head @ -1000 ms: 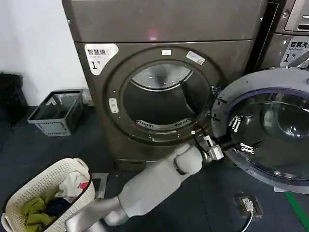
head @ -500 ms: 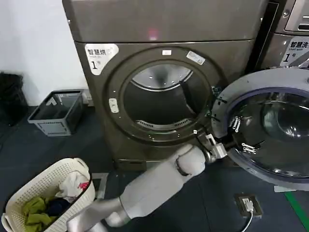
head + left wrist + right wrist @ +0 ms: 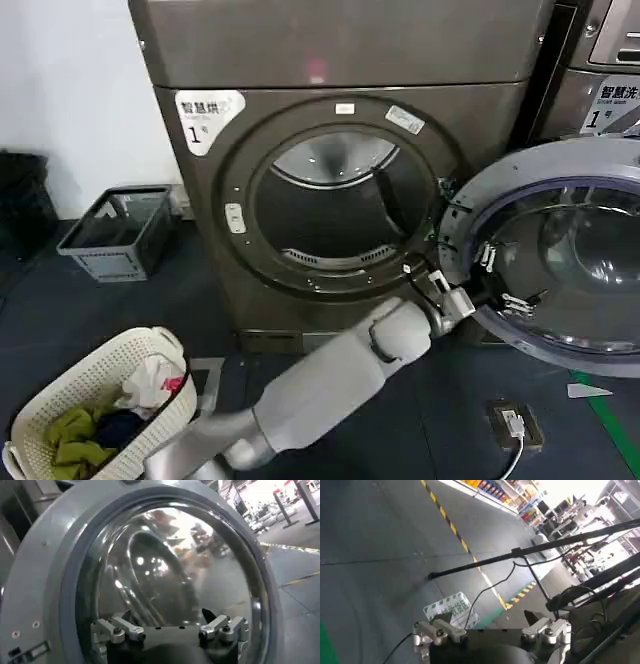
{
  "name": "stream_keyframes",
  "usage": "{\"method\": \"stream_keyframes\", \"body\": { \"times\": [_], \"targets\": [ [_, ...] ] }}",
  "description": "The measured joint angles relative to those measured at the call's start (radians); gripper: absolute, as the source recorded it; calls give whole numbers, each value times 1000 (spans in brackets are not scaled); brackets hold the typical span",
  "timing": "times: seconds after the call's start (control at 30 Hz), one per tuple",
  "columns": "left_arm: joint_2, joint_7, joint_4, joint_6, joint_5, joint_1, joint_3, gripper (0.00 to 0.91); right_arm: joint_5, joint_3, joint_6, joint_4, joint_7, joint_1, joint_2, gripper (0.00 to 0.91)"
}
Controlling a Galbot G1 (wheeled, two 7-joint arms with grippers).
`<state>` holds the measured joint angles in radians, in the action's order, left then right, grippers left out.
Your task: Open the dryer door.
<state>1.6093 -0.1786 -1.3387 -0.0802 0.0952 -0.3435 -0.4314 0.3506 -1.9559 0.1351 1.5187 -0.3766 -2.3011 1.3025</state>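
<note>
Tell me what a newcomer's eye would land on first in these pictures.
The dryer door stands swung wide open at the right of the machine, pale grey inner face and glass bowl showing, with the dark open drum beside it. The left gripper, open, reaches against the door's inner face near the hinge side. At lower left sits a white laundry basket holding clothes.

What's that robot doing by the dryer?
It is opening the dryer door. The door already stands swung wide to the right on its hinge, its pale grey inner face and glass bowl turned toward the robot, and the drum opening is exposed. The left gripper, fingers open, is at the door's inner face near the hinge side. A laundry basket with clothes sits on the floor to the left.
</note>
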Motion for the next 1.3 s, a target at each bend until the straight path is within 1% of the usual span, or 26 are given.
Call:
{"method": "stream_keyframes", "body": {
  "times": [0.5,0.8,1.0,1.17,1.3],
  "targets": [
    [0,-3,2,19,-12,-1,8,907,-1,3,3,1,-1,3,-4,907],
    [-20,-18,-27,46,-25,-15,0,907,0,3,4,-1,-2,-1,-6,907],
    [-71,-49,-98,45,-17,-40,-27,907,1,2,6,1,-3,-2,-5,907],
    [-143,-76,-205,45,7,-65,-42,907,2,1,7,1,-3,-2,-5,907],
    [-217,-79,-298,36,30,-78,-50,907,3,-1,7,-1,-4,-1,-5,907]
  ]
}}
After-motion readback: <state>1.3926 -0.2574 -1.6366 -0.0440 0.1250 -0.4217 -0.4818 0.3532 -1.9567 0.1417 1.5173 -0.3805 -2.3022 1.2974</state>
